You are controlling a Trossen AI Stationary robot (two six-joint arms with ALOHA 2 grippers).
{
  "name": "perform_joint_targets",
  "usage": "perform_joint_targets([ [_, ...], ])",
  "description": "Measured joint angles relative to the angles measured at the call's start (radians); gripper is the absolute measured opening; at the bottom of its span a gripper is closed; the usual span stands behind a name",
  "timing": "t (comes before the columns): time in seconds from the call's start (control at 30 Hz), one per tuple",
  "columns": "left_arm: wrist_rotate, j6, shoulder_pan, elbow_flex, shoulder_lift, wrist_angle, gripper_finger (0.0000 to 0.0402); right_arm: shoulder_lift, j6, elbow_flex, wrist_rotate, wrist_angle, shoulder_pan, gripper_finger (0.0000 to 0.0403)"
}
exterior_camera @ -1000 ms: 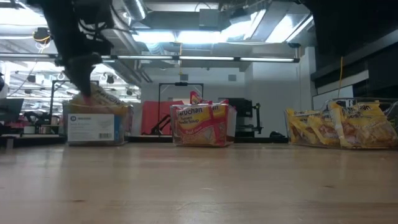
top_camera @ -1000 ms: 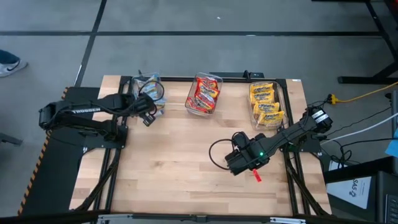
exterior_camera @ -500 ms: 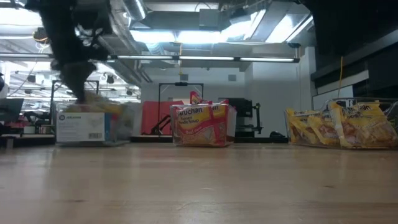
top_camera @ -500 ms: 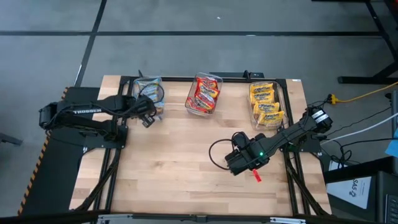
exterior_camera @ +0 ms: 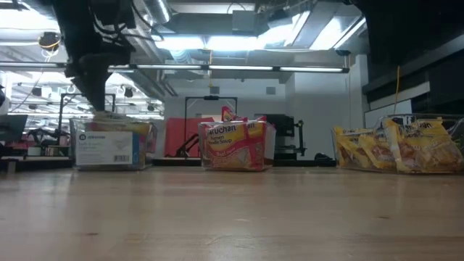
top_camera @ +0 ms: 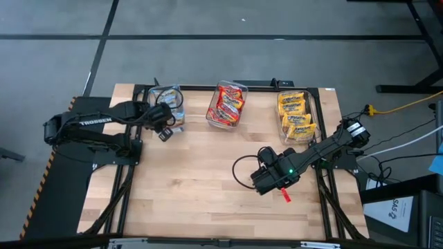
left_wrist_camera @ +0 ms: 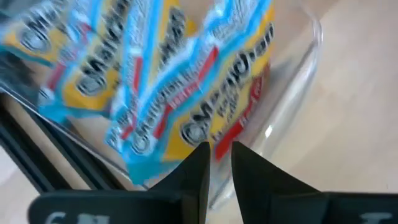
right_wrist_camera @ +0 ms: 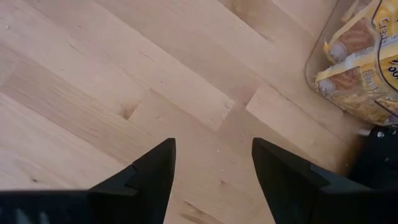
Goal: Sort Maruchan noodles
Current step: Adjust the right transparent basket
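High view puts three clear bins in a row along the far edge of the wooden bench (top_camera: 201, 180): the left bin (top_camera: 168, 104) holds the blue Maruchan packets (top_camera: 166, 97), the middle bin (top_camera: 227, 104) the red packets (top_camera: 228, 102), and the right bin (top_camera: 296, 116) the yellow packets (top_camera: 294, 114). How many packets lie in each cannot be counted, since they overlap and the bin walls blur their edges. The left hand (top_camera: 165, 128) sits at the near side of the left bin, and the arm's dark body covers part of that bin's rim from above. In the left wrist view its two fingers (left_wrist_camera: 196, 168) stand a narrow slit apart with nothing between them, their tips just short of the bin's clear wall, behind which the blue packets show tilted and smeared, the name Maruchan on them still readable. The low view shows that arm coming down over the left bin, its fingertips lost against the packets, so contact cannot be judged there. The right hand (top_camera: 266, 178) hovers over bare bench in front of the right bin, well apart from it; in the right wrist view its fingers (right_wrist_camera: 152, 171) are spread wide and empty, and only a corner of the yellow packets' bin is in frame, the rest cut off.
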Motion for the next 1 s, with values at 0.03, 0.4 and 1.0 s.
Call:
perform_joint_targets([
  [0.03, 0.015, -0.004, -0.002, -0.005, 0.0, -0.007, 0.006, 0.0, 0.0, 0.0, 0.0, 0.0, 0.0, 0.0218],
  [0.4, 0.092, -0.04, -0.02, 0.22, -0.068, 0.089, 0.0061, 0.0, -0.022, 0.0, 0.059, 0.026, 0.0, 0.0218],
  [1.0, 0.086, -0.234, -0.507, 0.303, 0.028, 0.183, 0.0061, -0.017, -0.181, 0.0, 0.248, -0.049, -0.218, 0.0218],
])
